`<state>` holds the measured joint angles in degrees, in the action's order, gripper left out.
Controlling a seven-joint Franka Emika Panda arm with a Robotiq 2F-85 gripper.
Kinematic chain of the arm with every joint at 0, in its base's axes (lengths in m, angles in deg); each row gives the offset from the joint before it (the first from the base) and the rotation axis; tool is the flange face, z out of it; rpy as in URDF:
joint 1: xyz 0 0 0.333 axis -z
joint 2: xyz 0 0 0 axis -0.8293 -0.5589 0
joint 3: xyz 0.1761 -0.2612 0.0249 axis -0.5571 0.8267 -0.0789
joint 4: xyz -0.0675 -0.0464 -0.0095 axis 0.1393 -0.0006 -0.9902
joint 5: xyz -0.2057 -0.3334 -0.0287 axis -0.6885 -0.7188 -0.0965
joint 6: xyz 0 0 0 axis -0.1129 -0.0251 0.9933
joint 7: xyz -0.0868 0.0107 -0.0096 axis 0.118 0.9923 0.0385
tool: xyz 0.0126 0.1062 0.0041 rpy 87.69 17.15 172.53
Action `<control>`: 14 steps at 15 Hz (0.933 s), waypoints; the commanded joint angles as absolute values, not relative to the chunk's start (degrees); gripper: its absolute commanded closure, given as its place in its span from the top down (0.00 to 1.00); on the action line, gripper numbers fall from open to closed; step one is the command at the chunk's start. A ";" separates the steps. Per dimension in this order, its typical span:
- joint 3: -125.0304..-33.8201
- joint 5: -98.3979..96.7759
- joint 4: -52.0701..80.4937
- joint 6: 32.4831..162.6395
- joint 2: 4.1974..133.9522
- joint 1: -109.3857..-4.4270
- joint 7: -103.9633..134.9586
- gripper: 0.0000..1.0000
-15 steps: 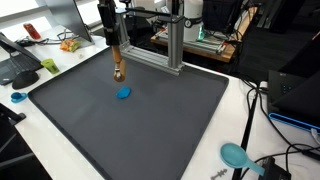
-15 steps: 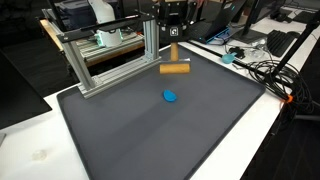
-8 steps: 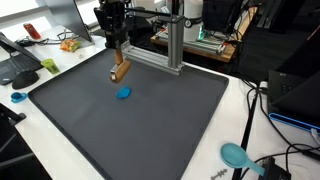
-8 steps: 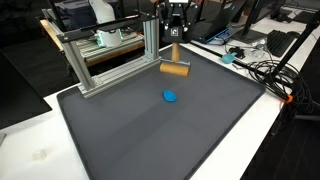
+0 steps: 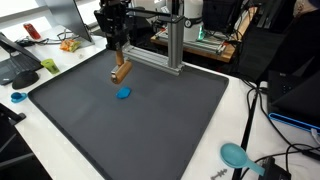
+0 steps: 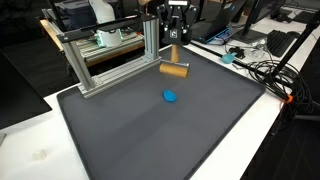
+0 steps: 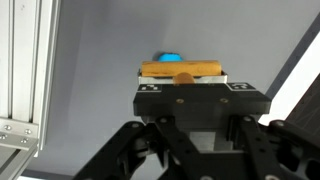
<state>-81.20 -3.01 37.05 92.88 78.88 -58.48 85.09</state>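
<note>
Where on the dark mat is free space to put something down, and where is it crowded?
Most of the mat is bare: everything from the blue piece to the near edge and the side by the teal scoop. Crowded: the far edge, where the gripper holds the wooden roller beside the aluminium frame.

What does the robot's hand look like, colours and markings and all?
The hand is black and boxy, with jointed black links at its base. Two small white squares with dark marks sit near its front edge. A pale label shows on its body in an exterior view.
</note>
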 commanded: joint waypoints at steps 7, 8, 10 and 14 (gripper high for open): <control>-80.05 1.74 31.77 95.44 69.61 -57.80 85.52 0.22; -79.68 1.40 31.18 95.64 68.68 -57.95 86.06 0.22; -79.26 1.66 30.17 95.71 67.18 -58.05 86.46 0.22; -78.88 1.94 28.41 95.50 64.80 -58.24 86.79 0.22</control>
